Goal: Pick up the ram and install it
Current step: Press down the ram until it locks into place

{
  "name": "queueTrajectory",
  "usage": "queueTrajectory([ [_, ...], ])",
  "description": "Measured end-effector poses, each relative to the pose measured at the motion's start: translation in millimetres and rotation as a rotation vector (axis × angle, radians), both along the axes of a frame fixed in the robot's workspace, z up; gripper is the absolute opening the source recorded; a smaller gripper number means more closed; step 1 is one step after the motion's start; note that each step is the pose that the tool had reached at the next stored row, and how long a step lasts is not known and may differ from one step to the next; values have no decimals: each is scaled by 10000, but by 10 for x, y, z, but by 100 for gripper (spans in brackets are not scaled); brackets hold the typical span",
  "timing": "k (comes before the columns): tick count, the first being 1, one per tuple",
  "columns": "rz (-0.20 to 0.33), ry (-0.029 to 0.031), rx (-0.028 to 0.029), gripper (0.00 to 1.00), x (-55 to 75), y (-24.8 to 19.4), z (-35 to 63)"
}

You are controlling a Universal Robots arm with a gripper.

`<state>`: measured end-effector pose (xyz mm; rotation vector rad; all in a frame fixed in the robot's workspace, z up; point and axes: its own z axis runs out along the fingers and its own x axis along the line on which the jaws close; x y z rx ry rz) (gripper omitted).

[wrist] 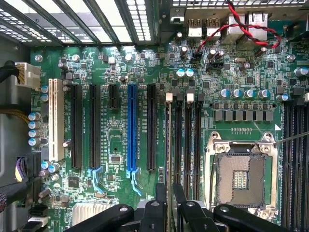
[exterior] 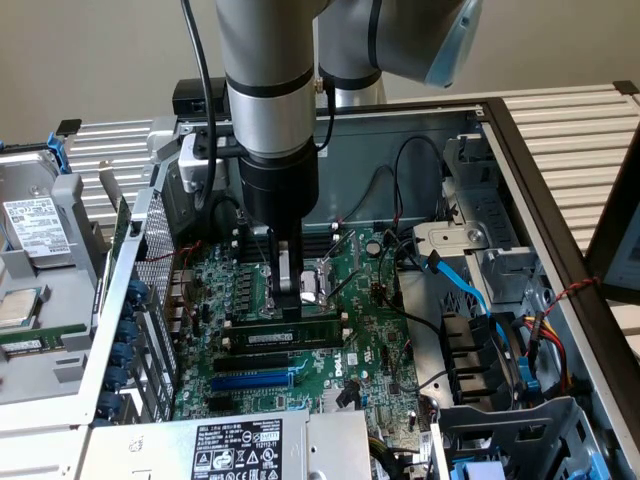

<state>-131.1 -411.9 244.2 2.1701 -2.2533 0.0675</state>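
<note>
The ram [exterior: 300, 331], a thin green stick with a white label, stands on edge across the motherboard [exterior: 370, 360], in line with the black memory slots [exterior: 280, 353]. My gripper [exterior: 290, 300] comes straight down on its top edge near the middle and is shut on it. In the wrist view the ram [wrist: 168, 145] appears edge-on as a thin line running away from my gripper [wrist: 168, 202], beside the free memory slots [wrist: 188, 145]. I cannot tell whether the ram is fully seated in its slot.
The open CPU socket [wrist: 240, 176] lies just beside the memory slots. A blue expansion slot [wrist: 131, 128] and black slots lie on the other side. Blue cables [exterior: 455, 280] and drive bays [exterior: 500, 360] crowd the exterior view's right; a power supply [exterior: 237, 448] sits in front.
</note>
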Motion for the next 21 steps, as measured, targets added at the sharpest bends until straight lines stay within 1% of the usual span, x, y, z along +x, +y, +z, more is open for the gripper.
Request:
queueTrajectory([
  [7, 0, 10, 4, 20, 2, 0, 9],
  [10, 0, 52, 1, 20, 9, 0, 16],
  [12, 0, 99, 2, 20, 12, 0, 18],
  [16, 0, 218, 1, 20, 24, 3, 20],
  [18, -2, 229, 3, 18, 25, 13, 20],
  [19, 0, 229, 2, 12, 26, 16, 20],
  [21, 1, 230, 3, 10, 26, 22, 19],
])
